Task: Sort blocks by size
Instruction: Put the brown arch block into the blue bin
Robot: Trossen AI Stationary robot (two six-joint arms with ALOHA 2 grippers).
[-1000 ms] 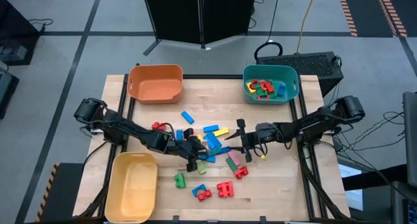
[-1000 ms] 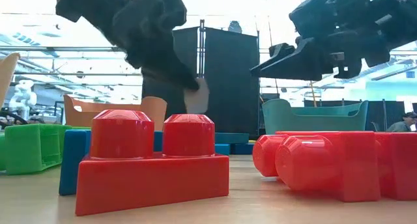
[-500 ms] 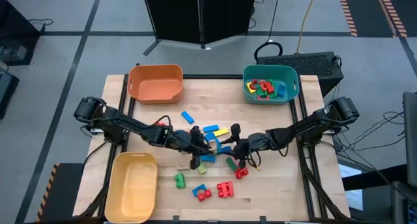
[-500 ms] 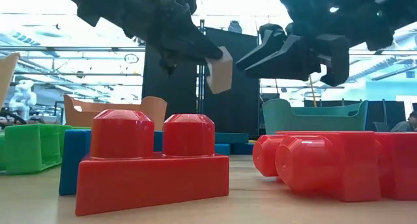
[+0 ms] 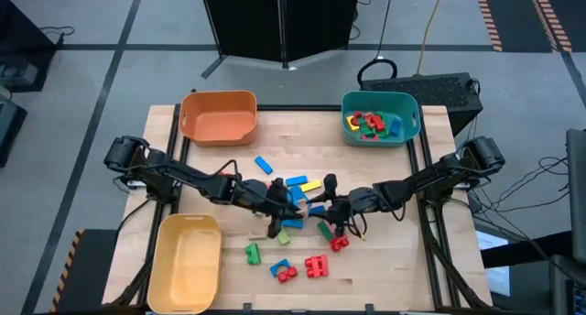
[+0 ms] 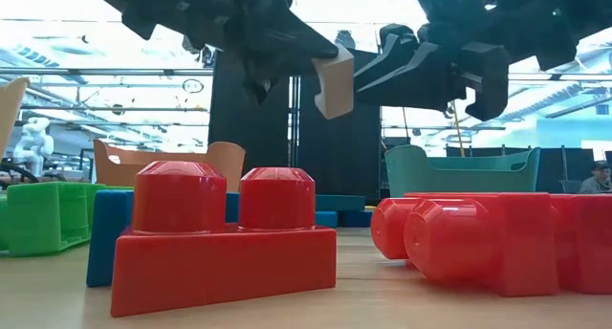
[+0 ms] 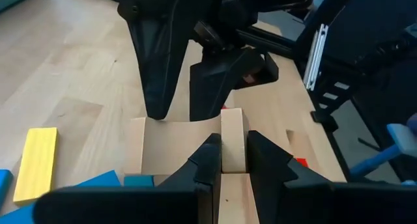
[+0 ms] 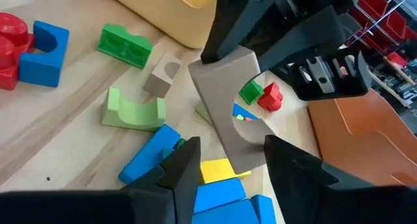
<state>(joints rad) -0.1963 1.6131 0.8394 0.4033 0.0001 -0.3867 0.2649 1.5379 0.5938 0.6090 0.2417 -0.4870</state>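
At centre of the high view: both grippers meet above the scattered blocks (image 5: 295,225).
Low view, upper middle: left gripper (image 6: 320,61) clenched on a tan arch block (image 6: 334,81), lifted off the table. Right wrist view: right gripper (image 8: 225,160) parted, its fingers (image 8: 186,162) either side of that arch's lower end.

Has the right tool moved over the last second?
Yes. In the high view the right tool went left, away from the teal bin, toward the left tool holding the tan arch block.
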